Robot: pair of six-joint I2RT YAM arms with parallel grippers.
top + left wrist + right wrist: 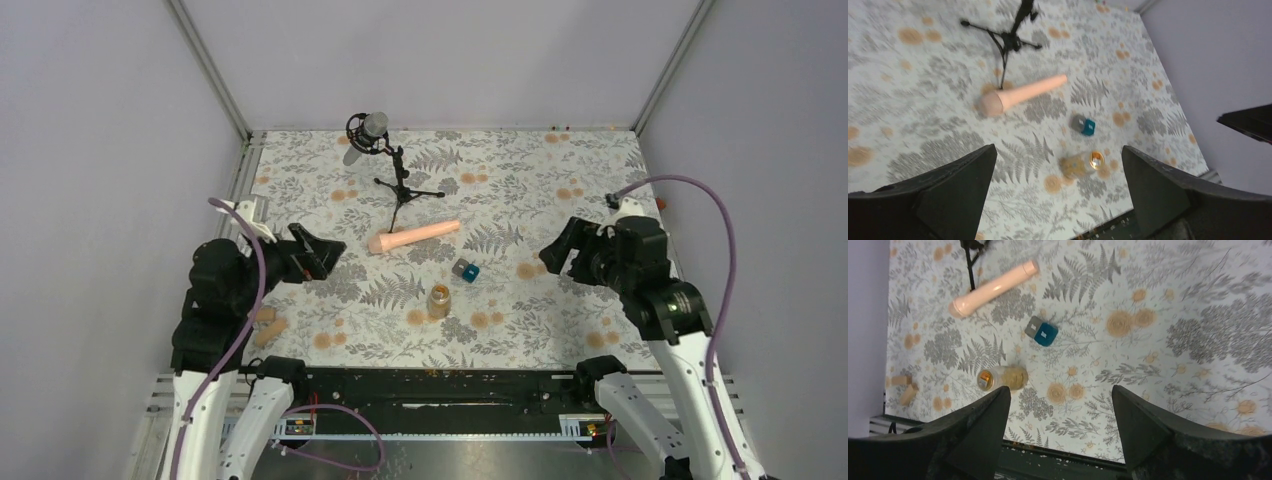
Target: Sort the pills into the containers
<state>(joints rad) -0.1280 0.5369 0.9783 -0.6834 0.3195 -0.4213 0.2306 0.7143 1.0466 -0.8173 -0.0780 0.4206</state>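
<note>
found left pincer (pixel 1055 150) and right pincer (pixel 1062 390) open and empty; recommend centring left squarely over one pill (pixel 270 330) at near left before closing, then carrying to amber bottle (pixel 439 299).

A robotics test cell in a laboratory is shown. The work table is boxed in by plain pale grey wall panels (pixel 440 60) held in bare aluminium frame posts (pixel 208 70). A white-and-black jointed left arm (pixel 215 290) and a matching right arm (pixel 655 285) are bolted to a black metal rail (pixel 430 385) at the near edge, and looped purple cables (pixel 725 240) are run along them. A fern-and-flower printed cloth (pixel 520 190) is spread over the table, and a grey microphone (pixel 372 127) on a small black tripod (pixel 398 185) is stood on it. A few small props are laid out, among them a small amber translucent round bottle (pixel 439 300) and a tiny teal-and-grey cube-shaped box (pixel 465 270).
</note>
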